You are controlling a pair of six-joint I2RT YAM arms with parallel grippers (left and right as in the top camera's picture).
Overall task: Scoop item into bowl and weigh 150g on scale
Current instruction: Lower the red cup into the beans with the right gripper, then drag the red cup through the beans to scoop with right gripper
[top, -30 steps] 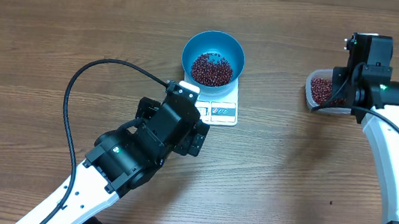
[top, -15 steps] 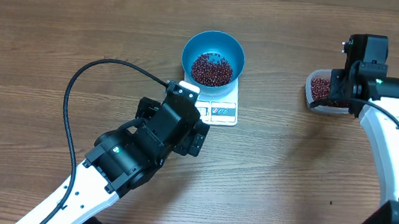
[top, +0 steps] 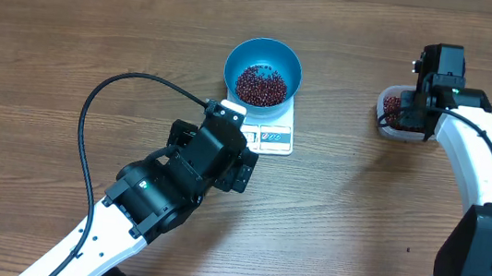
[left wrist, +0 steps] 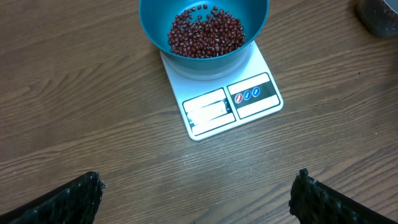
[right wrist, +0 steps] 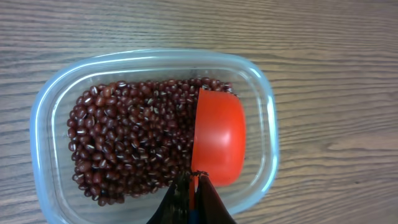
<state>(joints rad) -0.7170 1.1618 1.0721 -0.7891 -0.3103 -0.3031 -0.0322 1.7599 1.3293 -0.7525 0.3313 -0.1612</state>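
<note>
The blue bowl [top: 232, 62] stands on the white scale [top: 272, 138] and holds a heap of dark red beans [top: 261, 85]; it is also at the top of the left wrist view, bowl [left wrist: 255, 25] on scale [left wrist: 211, 112]. My left gripper [left wrist: 198, 180] hovers open over bare wood just short of the scale, nothing between its fingers. My right gripper [right wrist: 194, 177] is shut on the handle of a red scoop [right wrist: 217, 140]. The scoop's cup lies inside a clear tub [right wrist: 267, 124], at the right side of more beans [right wrist: 130, 137].
The clear tub [top: 385, 119] sits at the table's right, well apart from the scale. A black cable [top: 91, 111] loops over the table left of the left arm. Bare wood lies between scale and tub.
My right wrist has shifted a little to the left over the tub. The left arm, bowl and scale have not moved.
</note>
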